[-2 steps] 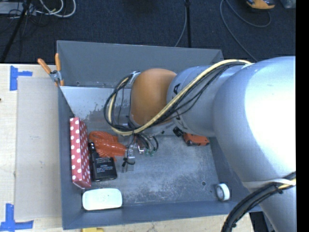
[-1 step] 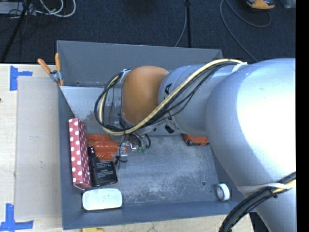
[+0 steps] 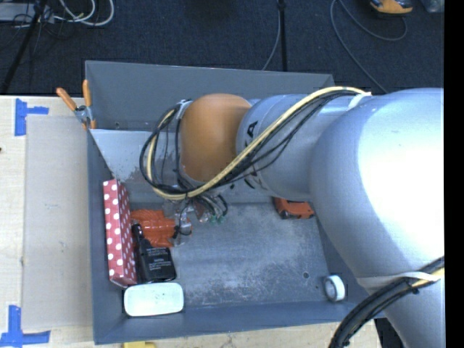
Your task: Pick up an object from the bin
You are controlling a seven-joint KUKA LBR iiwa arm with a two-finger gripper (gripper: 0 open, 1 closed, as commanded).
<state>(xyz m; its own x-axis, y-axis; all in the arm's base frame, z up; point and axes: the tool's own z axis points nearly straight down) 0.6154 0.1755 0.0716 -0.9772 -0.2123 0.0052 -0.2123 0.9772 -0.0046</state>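
Camera view looks down into the grey bin (image 3: 254, 281), and the big silver arm (image 3: 377, 187) comes in from the right of the frame and covers much of it. Its wrist has a round orange cover (image 3: 210, 133) with black and yellow cables (image 3: 163, 165) looped around it. The jaws hang low in the left middle of the bin, right beside a small orange thing (image 3: 152, 227). I cannot tell if the jaws are apart or together, or if they grip it. The orange thing lies against a red box with white dots (image 3: 118, 230) that stands along the left wall. Just below it lies a black box (image 3: 154, 261), and at the lower left a flat white pad (image 3: 154, 299) with round corners. A second orange thing (image 3: 293, 209) peeks out from under the arm, and a small white ring (image 3: 333, 288) lies at the lower right.
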